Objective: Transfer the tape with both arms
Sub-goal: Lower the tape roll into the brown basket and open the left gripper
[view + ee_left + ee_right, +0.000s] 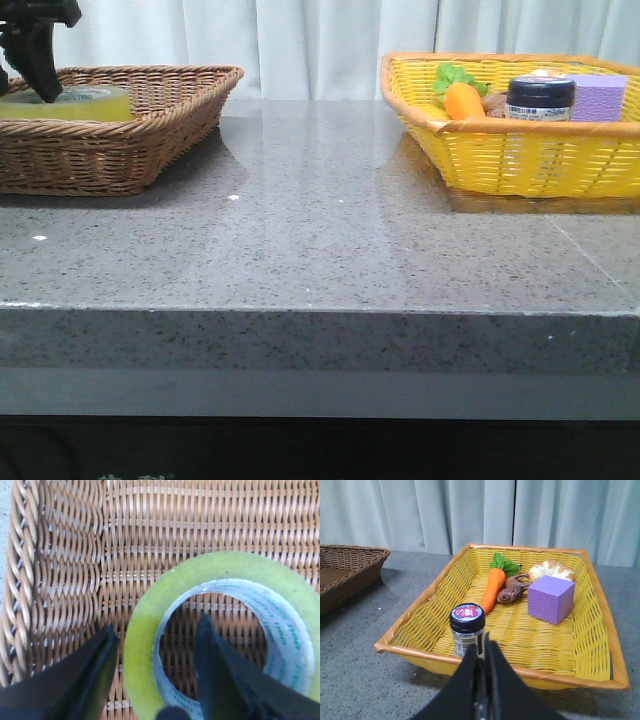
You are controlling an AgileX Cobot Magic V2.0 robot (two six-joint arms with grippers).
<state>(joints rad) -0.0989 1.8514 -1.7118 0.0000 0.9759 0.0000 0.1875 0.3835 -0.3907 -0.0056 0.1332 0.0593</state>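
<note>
The tape (225,565) is a yellow roll with a white core printed in green. It lies flat in the brown wicker basket (65,555) at the table's far left, and it shows in the front view (80,102). My left gripper (156,625) is open and straddles the roll's wall, with one finger (95,660) outside it and the other (215,655) inside the core; a gap shows on each side. In the front view the left gripper (42,80) reaches down onto the roll. My right gripper (481,642) is shut and empty, just in front of the yellow basket (420,652).
The brown basket (110,150) stands at the far left. The yellow basket (520,160) at the far right holds a dark-lidded jar (467,630), a toy carrot (492,587), a purple cube (551,599), a bread ring (551,570) and a small brown toy (512,591). Grey stone tabletop (320,220) lies between the baskets.
</note>
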